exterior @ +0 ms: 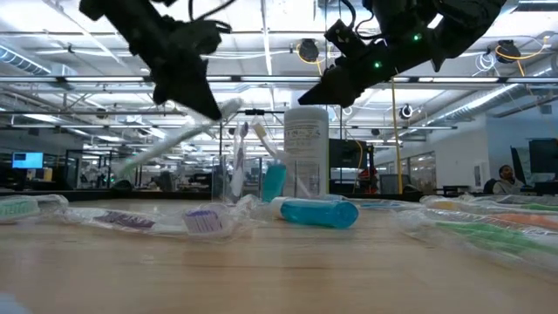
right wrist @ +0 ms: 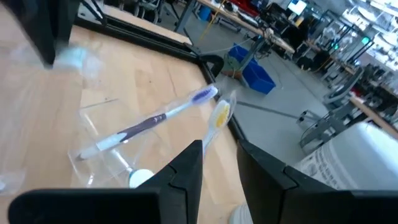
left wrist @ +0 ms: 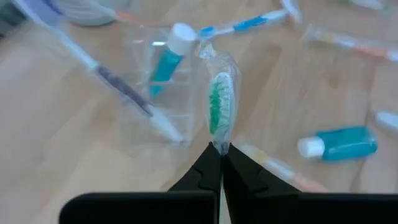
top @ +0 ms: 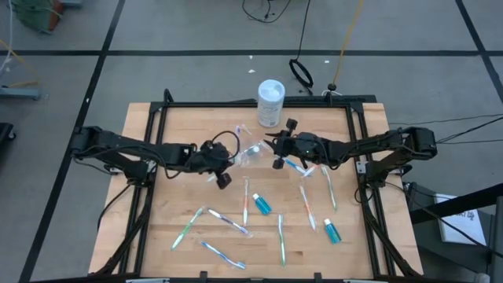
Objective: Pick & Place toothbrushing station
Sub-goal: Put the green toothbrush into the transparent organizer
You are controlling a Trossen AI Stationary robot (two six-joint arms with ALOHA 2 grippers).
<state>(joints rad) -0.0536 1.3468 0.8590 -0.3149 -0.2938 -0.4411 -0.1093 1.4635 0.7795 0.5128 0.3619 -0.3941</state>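
No legible text anywhere. White cylindrical container (exterior: 306,150): dark print on its label in the low view, too small to read; the same container (right wrist: 354,160) in the right wrist view shows rows of grey lettering, blurred. Purple marking on a wrapped toothbrush (exterior: 202,220) near the low camera, unreadable. No brands, numbers or signs made out.
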